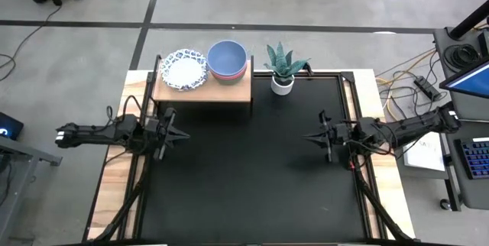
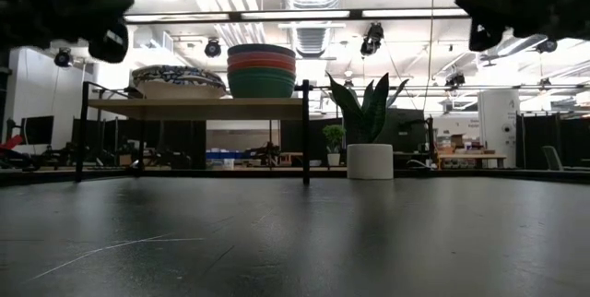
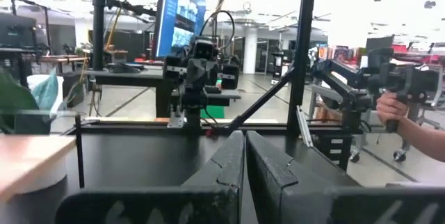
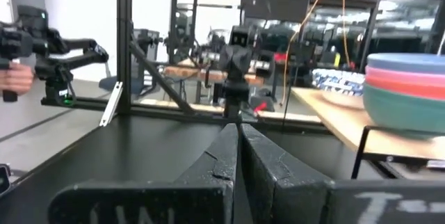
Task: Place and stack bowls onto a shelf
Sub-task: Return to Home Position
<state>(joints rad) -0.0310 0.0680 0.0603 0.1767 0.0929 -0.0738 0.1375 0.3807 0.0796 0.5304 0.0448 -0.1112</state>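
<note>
The shelf point(image 1: 202, 91) is seen at the far edge of the black tabletop point(image 1: 252, 177), left of centre, with every bowl in view set on its light-wood board. A stack of white bowls point(image 1: 183, 69) with blue patterned rims is placed on the left half of the board, and a stack of plain bowls point(image 1: 227, 59) is placed on the right half, the two stacks just beside each other. The plain stack is topped by the grey-blue bowl; in the low view, bands of red and green are shown beneath it, with the green at the bottom. How many white bowls are nested cannot be told. A small white plant pot point(image 1: 283, 84) with a spiky green plant is stood on the tabletop just to the right of the shelf. The left gripper point(image 1: 179, 134) is held above the left side of the table, nearer than the shelf and well apart from it, pointed toward the middle. Its fingers are pressed together with nothing between them, as shown in the left wrist view. The right gripper point(image 1: 309, 137) is held above the right side of the table, facing the left one across bare tabletop, and its fingers are likewise clenched on nothing. Beyond the table, a person's hand point(image 3: 389, 109) is seen gripping a dark device.
</note>
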